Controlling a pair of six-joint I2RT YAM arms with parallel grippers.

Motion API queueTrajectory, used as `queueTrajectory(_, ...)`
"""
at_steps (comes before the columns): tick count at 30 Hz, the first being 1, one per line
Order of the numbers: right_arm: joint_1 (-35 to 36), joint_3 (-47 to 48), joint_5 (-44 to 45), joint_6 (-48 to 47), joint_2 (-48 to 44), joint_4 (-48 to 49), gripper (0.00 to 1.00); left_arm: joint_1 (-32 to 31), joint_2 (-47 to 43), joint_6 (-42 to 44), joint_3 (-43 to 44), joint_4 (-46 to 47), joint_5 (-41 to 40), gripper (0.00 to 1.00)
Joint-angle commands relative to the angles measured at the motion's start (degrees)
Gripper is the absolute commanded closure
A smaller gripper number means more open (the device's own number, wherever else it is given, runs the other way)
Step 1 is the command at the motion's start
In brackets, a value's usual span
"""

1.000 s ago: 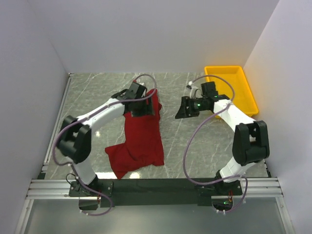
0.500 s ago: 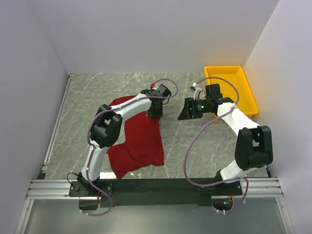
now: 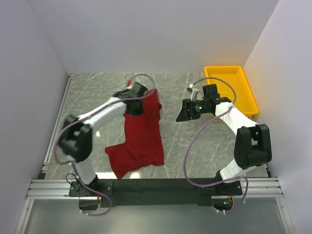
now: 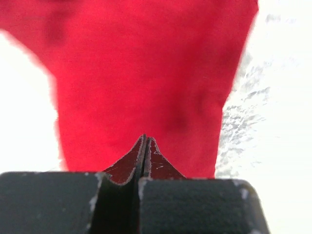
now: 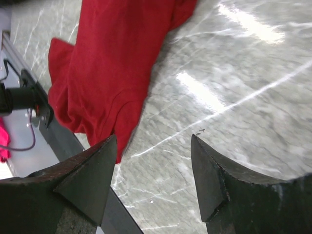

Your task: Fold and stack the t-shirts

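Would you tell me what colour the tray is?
Plain yellow tray, clearest in the top external view.

A grey marbled worktop [image 3: 195,141] sits boxed in by plain white walls [image 3: 161,34] on three sides (light glares off the stone in streaks); an aluminium rail [image 3: 53,189] runs along its near edge, a yellow tray [image 3: 236,87] far right.

My left gripper [image 3: 132,108] is in the air above the far end of the red shirt [image 3: 142,139], which lies rumpled on the table [image 3: 97,92]. My right gripper [image 3: 184,112] hovers right of the shirt, apart from it, near the yellow tray [image 3: 233,83].
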Motion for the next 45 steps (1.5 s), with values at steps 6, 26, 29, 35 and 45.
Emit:
queueTrajectory(6,5.12,5.29,-1.72,-1.73,4.22,-1.09,0.3,9.74,-16.77,-0.86,-13.75,12.7,16.65,0.72)
queueTrajectory(26,-3.58,0.1,1.0,-3.4,-4.65,0.14,0.26,-7.67,21.81,-4.46,22.02,-14.36,-6.63,0.38)
queueTrajectory(29,-3.76,-0.42,0.83,-3.13,-4.92,0.58,0.26,-7.76,22.17,-3.93,21.33,-14.28,-8.12,0.7)
queueTrajectory(35,-3.67,0.01,0.22,-4.1,-4.57,-0.38,0.26,-7.67,13.92,-3.32,16.94,-10.15,-9.01,1.0)
queueTrajectory(45,3.87,1.15,-6.64,-9.29,-1.14,-3.63,0.26,7.17,-26.47,-6.65,-28.12,20.68,21.37,1.0)
